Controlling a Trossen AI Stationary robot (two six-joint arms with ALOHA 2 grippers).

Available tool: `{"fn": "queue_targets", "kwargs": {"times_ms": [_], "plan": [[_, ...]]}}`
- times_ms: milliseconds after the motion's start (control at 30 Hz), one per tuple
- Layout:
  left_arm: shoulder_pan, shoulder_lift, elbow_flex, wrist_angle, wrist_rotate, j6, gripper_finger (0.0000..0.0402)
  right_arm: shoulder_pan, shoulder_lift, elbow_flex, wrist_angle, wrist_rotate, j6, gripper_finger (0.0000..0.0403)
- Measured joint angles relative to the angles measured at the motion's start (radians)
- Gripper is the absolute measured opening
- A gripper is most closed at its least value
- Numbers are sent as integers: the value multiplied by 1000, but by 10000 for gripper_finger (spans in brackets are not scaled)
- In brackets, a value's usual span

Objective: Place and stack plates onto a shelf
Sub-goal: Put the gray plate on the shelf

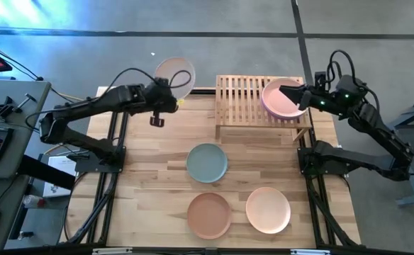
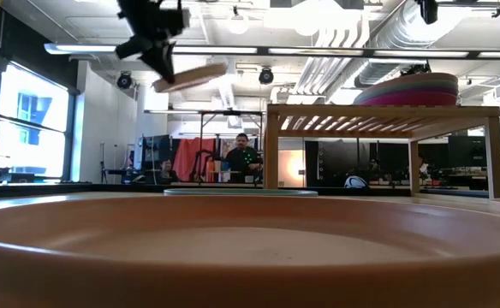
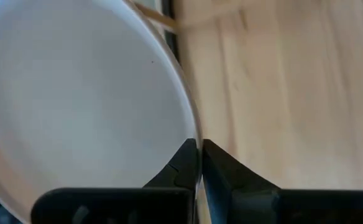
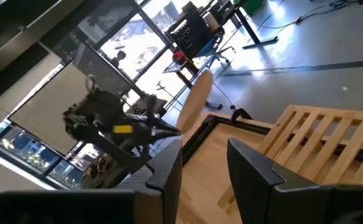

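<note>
**Cream plate aloft, left of the rack**

I have the left gripper (image 1: 170,91) pinching the round matte cream plate (image 1: 175,76) by its rim (tilted, airborne) left of the low slatted light-wood shelf (image 1: 244,99). My right gripper (image 1: 291,93) hovers spread, empty, over the shelf's stacked plates (image 1: 281,105), pink on top.

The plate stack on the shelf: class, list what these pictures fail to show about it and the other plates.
- Plate stack, high view: top pink plate and the right gripper hide the plates beneath.
- Stack, low view: count blurred.
- Cream plate, left wrist view: cut off by edges; left gripper pinches its rim.
- Terracotta plate, low view: blocks the table.
</note>
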Motion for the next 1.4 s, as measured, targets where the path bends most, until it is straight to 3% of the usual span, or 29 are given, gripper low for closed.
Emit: {"fn": "queue_targets", "kwargs": {"times_ms": [200,500,767,933,1167,1400], "plan": [[-3,6,72,48,4,144,4,0,52,0,32,-4,88,110],[-3,25,75,196,17,386,5,29,139,0,106,-11,102,110],[-11,105,76,266,50,581,5,79,195,0,317,-10,102,110],[-34,165,76,297,51,611,5,97,203,0,425,-5,68,110],[-73,228,76,292,41,612,5,125,206,0,432,148,-97,110],[-109,253,76,268,-22,654,5,125,234,0,432,208,-198,110]]}}
